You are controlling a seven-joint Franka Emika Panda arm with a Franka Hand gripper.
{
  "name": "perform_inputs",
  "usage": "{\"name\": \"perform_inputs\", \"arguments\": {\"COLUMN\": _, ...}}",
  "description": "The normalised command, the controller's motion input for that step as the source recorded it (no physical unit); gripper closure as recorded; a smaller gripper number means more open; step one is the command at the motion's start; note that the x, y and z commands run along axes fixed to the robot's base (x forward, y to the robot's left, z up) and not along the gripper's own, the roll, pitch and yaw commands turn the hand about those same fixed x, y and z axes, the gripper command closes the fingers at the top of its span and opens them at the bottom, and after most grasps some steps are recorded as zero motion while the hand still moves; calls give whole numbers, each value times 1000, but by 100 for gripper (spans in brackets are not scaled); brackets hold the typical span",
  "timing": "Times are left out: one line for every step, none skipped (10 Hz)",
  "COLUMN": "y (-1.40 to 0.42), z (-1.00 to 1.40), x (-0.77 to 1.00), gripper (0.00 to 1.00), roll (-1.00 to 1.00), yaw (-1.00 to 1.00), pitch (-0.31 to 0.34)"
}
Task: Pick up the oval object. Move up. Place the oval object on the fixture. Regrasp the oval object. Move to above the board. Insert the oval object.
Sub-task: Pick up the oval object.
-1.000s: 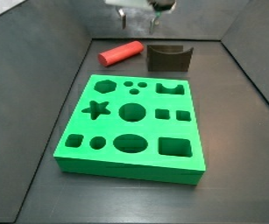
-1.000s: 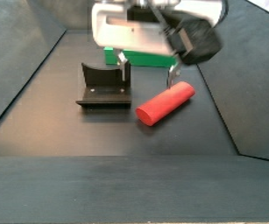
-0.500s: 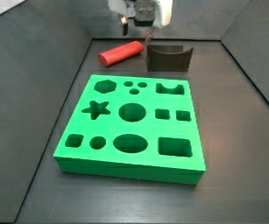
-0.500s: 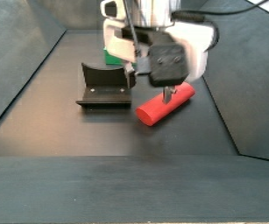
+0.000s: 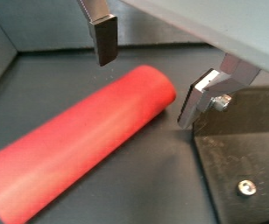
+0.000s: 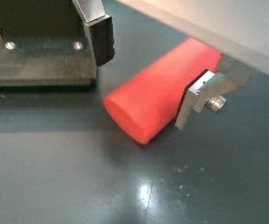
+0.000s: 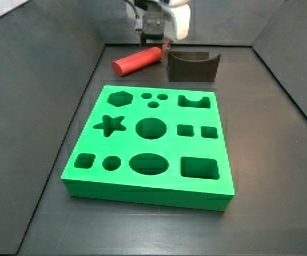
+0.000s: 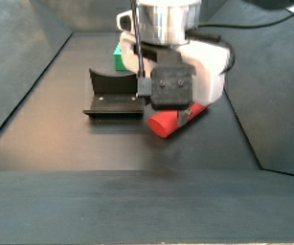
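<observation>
The oval object, a smooth red rod (image 7: 133,61), lies flat on the dark floor just beside the fixture (image 7: 192,65). My gripper (image 7: 153,38) is low over the rod's end nearest the fixture. In both wrist views the gripper (image 5: 151,70) (image 6: 148,70) is open and straddles the oval object (image 5: 84,131) (image 6: 160,87), with one finger (image 5: 102,39) on one side and the other finger (image 5: 201,96) on the opposite side, a small gap at each. In a side view the hand hides part of the oval object (image 8: 169,122). The green board (image 7: 149,140) lies nearer the front.
The fixture's dark base (image 6: 37,61) (image 5: 242,149) sits close to one finger. Sloped dark walls (image 7: 62,90) bound the floor on both sides. In a side view only a strip of the board (image 8: 117,50) shows behind the hand, beside the fixture (image 8: 111,94).
The gripper has come down from above the floor and turned, so that its open fingers now stand either side of the red rod's end. The rod has not moved.
</observation>
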Motion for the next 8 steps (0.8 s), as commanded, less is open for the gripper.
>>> {"name": "perform_inputs", "arguments": {"y": 0, "z": -74, "x": 9, "gripper": 0, "roll": 70, "yaw": -49, "pitch": 47}}
{"name": "perform_inputs", "arguments": {"y": 0, "z": -9, "x": 0, "gripper": 0, "roll": 0, "yaw": -9, "pitch": 0}}
{"name": "perform_inputs", "arguments": {"y": 43, "z": -114, "x": 0, "gripper": 0, "roll": -19, "yaw": -100, "pitch": 0}}
{"name": "perform_inputs", "arguments": {"y": 103, "z": -183, "x": 0, "gripper": 0, "roll": -20, "yaw": -54, "pitch": 0}}
{"name": "perform_inputs", "arguments": {"y": 123, "z": -463, "x": 0, "gripper": 0, "roll": -20, "yaw": -57, "pitch": -64}}
{"name": "perform_inputs", "arguments": {"y": 129, "z": -503, "x": -9, "gripper": 0, "roll": 0, "yaw": -54, "pitch": -47}}
{"name": "perform_inputs", "arguments": {"y": 0, "z": -63, "x": 23, "gripper": 0, "roll": 0, "yaw": -11, "pitch": 0}}
{"name": "perform_inputs", "arguments": {"y": 29, "z": -254, "x": 0, "gripper": 0, "roll": 0, "yaw": -103, "pitch": 0}}
